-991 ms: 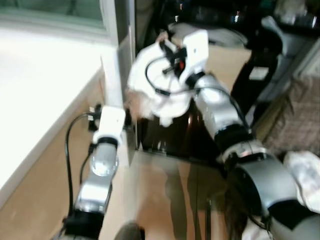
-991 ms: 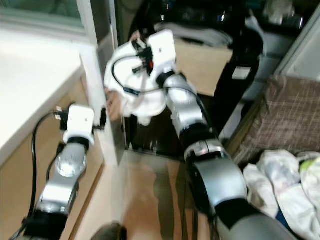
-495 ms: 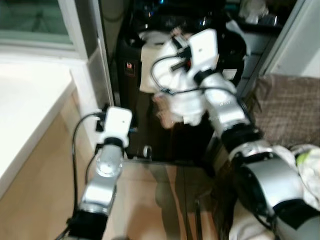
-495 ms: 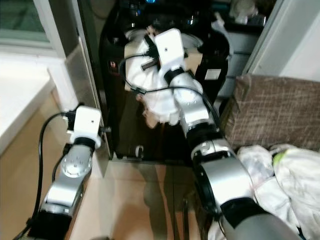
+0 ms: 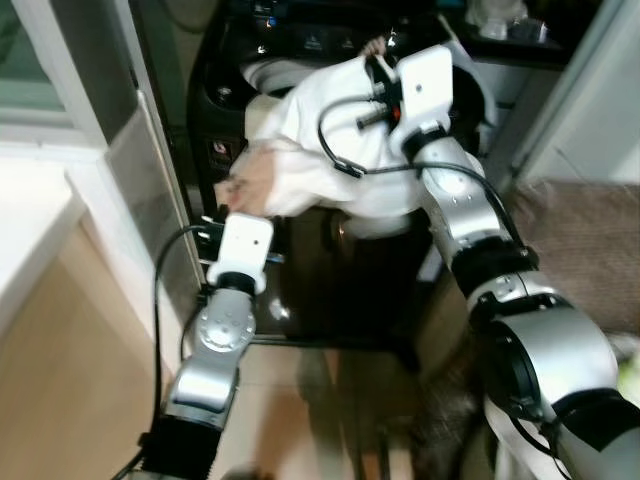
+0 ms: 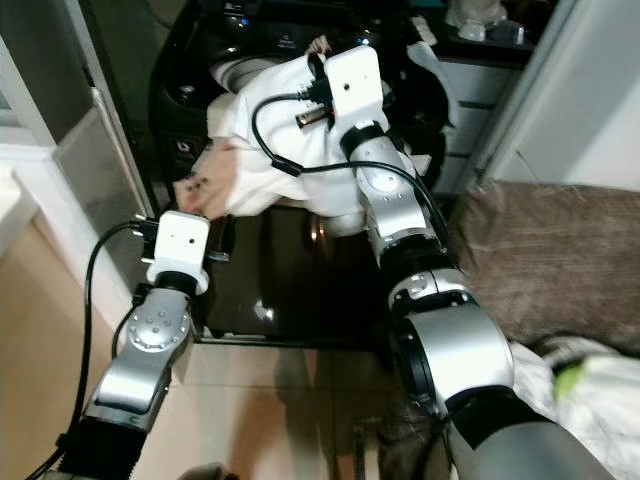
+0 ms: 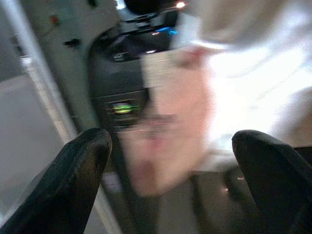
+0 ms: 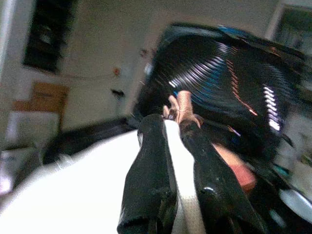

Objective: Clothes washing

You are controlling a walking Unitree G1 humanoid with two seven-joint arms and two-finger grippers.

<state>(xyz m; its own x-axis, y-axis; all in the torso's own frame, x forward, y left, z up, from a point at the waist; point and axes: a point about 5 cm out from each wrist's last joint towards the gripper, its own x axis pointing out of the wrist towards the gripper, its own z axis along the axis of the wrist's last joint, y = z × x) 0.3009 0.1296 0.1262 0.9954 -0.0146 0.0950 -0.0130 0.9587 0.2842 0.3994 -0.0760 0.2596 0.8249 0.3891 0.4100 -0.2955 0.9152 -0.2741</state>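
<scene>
A white garment point(image 5: 320, 160) with pale pink patches hangs from my right gripper point(image 8: 170, 131), which is shut on a fold of it. The cloth drapes over the front rim of a black top-loading washing machine point(image 5: 300, 40) whose lid stands up behind. My right arm reaches up over the machine's opening. My left gripper point(image 7: 170, 146) is open, its black fingers point(image 7: 83, 161) spread wide, held low in front of the machine and facing the hanging pink sleeve point(image 7: 165, 131) without touching it.
A white window frame and wall point(image 5: 110, 150) stand close on the left. A brown woven basket point(image 6: 560, 240) sits to the right, with white laundry point(image 6: 590, 390) heaped by it. Tan floor point(image 5: 60, 380) lies below.
The camera has swung and the machine now sits nearer the middle. My right gripper has carried the garment higher and onto the machine's rim, where it spreads out wider.
</scene>
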